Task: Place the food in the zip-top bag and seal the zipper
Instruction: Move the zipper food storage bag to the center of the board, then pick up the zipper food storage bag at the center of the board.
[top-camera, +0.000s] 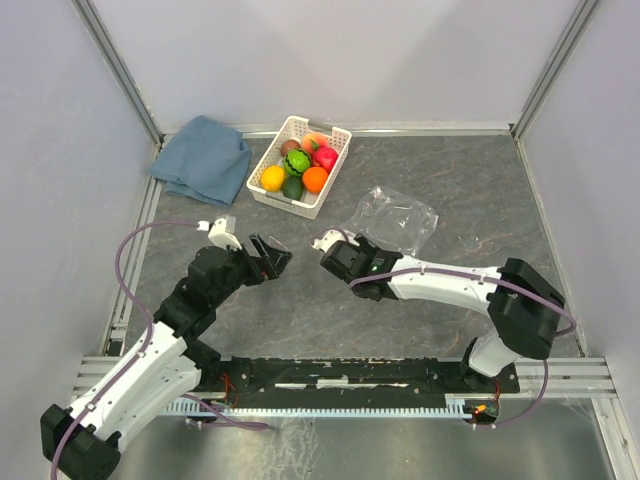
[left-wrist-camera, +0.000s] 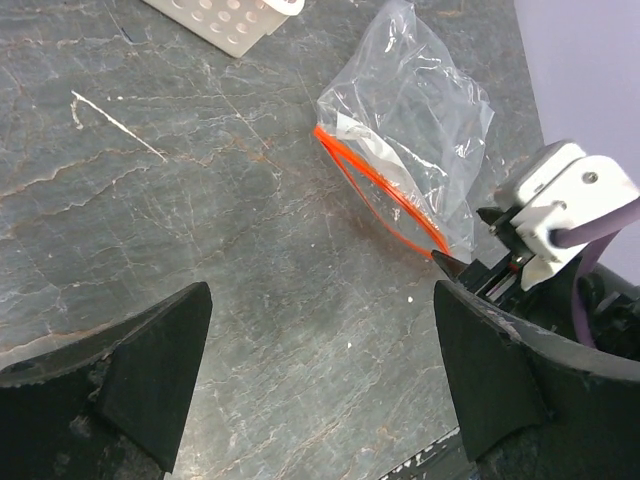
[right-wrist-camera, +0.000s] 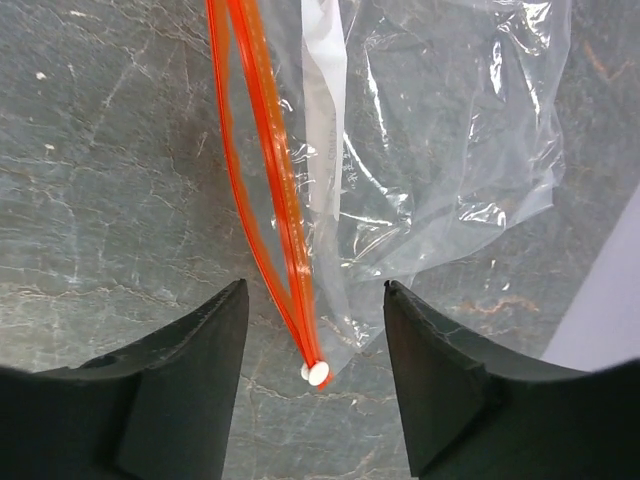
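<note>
The zip-top bag (top-camera: 400, 215) lies right of the surface's centre, its zipper (right-wrist-camera: 270, 150) unsealed, one end just ahead of the right gripper (right-wrist-camera: 315, 295), whose jaws are parted and empty. The left gripper (left-wrist-camera: 320, 290) has its jaws wide apart, holding nothing. The food (top-camera: 300, 165) sits in a white basket (top-camera: 283, 205) near the far edge.

Clear zip-top bag (right-wrist-camera: 440, 150), orange-red zipper (right-wrist-camera: 262, 150), white label (right-wrist-camera: 325, 130)

**Robot test cell in a lab**

Pale blank panel walls (top-camera: 330, 50) held in aluminium framing (top-camera: 122, 70) box in a dark stone-patterned table (top-camera: 480, 190). The left arm (top-camera: 170, 340) and right arm (top-camera: 450, 285) are bolted to a black base plate (top-camera: 340, 372), purple cables (top-camera: 125, 262) trailing loose.
</note>
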